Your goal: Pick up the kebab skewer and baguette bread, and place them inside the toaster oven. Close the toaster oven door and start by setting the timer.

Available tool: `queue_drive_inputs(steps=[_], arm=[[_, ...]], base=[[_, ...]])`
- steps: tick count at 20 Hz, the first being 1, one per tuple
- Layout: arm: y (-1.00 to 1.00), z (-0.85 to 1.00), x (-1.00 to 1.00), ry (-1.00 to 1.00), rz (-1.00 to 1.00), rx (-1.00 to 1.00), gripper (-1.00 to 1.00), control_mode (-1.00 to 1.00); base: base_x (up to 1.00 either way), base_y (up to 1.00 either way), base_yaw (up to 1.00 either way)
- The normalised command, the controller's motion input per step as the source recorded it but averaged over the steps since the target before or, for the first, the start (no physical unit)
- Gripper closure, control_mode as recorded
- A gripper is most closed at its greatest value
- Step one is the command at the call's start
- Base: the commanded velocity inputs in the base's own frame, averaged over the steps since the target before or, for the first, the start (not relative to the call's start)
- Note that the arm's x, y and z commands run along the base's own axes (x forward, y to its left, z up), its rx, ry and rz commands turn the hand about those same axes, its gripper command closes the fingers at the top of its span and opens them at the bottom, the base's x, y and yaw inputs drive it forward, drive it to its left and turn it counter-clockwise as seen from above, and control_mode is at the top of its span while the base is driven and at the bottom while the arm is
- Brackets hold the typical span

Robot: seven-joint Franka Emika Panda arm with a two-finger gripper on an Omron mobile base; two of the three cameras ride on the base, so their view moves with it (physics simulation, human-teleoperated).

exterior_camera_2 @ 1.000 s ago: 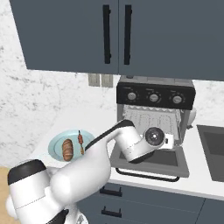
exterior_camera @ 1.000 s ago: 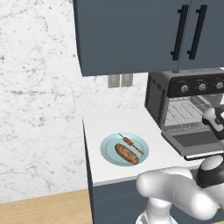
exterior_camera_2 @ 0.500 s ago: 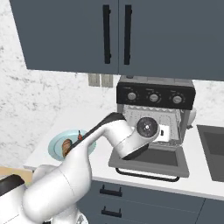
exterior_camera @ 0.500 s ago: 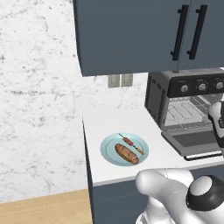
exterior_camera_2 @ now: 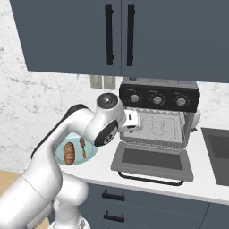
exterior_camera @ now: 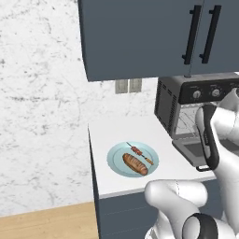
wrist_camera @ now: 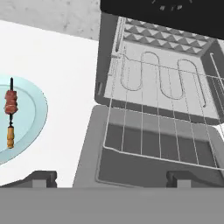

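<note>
The toaster oven (exterior_camera_2: 159,100) stands at the back of the counter, wire rack (wrist_camera: 157,131) showing inside. Its door (exterior_camera_2: 152,160) hangs down open, black bar handle toward the counter edge. Left of it, on a pale blue plate (exterior_camera: 117,158), the baguette bread (exterior_camera: 135,164) lies beside the kebab skewer (exterior_camera: 139,153). My gripper (wrist_camera: 113,178) hovers over the oven's front left corner, open and empty. In the hand view the skewer (wrist_camera: 10,114) lies far left and the bread is out of frame. The right base view shows the bread (exterior_camera_2: 69,153) and skewer (exterior_camera_2: 82,147) under the bend of my arm.
Dark blue wall cabinets (exterior_camera_2: 116,36) hang just above the oven. A sink (exterior_camera_2: 217,154) sits to the oven's right. The counter (exterior_camera: 107,135) ends left of the plate, beside a marble wall (exterior_camera: 42,112) with an outlet (exterior_camera: 128,86).
My hand has swung left and a little up, from in front of the oven's middle to its front left corner. Plate, food and oven door have not moved.
</note>
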Motion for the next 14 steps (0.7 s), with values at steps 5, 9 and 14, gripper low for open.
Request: queue_drive_inputs(steps=[5, 9, 14], arm=[[1.0, 0.04, -0.09, 0.26, 0.1, -0.03, -1.0, -1.0], [1.0, 0.0, -0.1, 0.12, 0.0, 0.0, -1.0, -1.0], [1.0, 0.0, -0.08, 0.02, 0.0, 0.0, -1.0, -1.0]], base=[[0.0, 0.0, 0.0], [0.0, 0.0, 0.0], [0.0, 0.0, 0.0]])
